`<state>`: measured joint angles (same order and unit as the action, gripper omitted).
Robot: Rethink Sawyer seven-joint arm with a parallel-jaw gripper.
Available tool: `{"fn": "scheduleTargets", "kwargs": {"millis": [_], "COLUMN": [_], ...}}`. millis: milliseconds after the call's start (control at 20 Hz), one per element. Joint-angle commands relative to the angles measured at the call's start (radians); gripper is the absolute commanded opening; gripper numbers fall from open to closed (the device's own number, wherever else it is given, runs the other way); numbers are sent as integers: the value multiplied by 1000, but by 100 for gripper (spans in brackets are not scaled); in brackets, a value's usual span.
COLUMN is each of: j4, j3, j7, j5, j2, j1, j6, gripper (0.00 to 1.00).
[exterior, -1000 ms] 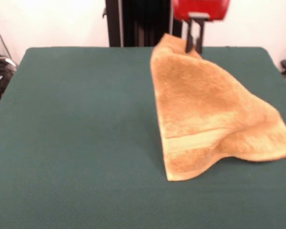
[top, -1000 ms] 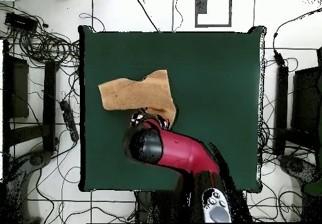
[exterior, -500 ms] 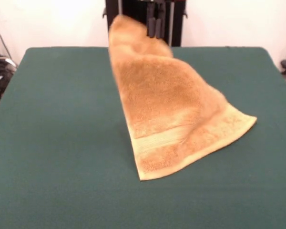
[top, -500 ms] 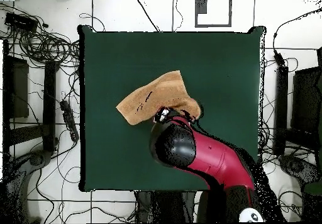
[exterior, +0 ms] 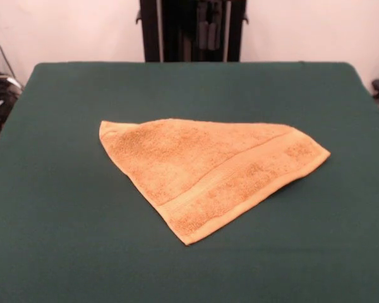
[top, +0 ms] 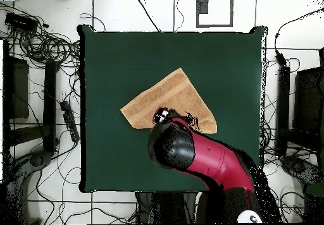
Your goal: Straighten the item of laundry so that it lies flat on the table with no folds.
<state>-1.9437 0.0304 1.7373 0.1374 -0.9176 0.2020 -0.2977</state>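
Orange-tan terry towel [exterior: 208,173] now lying released near the middle of the dark green cloth-covered desk [exterior: 63,240], no longer hanging from the pincer. Showing as a triangle, so judging one fold remaining. Pincer's opening: closed or nearly so, cannot tell whether fully; holding nothing.
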Motion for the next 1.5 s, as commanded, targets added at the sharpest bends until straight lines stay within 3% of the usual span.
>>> {"fn": "scheduleTargets", "kwargs": {"millis": [50, 300, 500, 750, 1000, 1200, 1350, 1400, 1500], "j4": [-111, -123, -94, 33, 126, 195, 208, 212, 220], "j3": [-43, -36, 21, -49, -82, -105, -120, -121, -115], "j7": [198, 206, 240, 213, 196, 148, 123, 125, 124], "j5": [-23, -5, 15, 66, 96, 71, 44, 37, 34], "j2": [85, 81, 75, 162, 258, 331, 339, 340, 344], "j1": [-51, -63, -143, -153, -161, -152, -140, -138, -140], "j6": [107, 107, 108, 31, 38, 91, 101, 98, 103], "gripper": [0, 0, 0, 0, 0, 0, 0, 100, 100]}}
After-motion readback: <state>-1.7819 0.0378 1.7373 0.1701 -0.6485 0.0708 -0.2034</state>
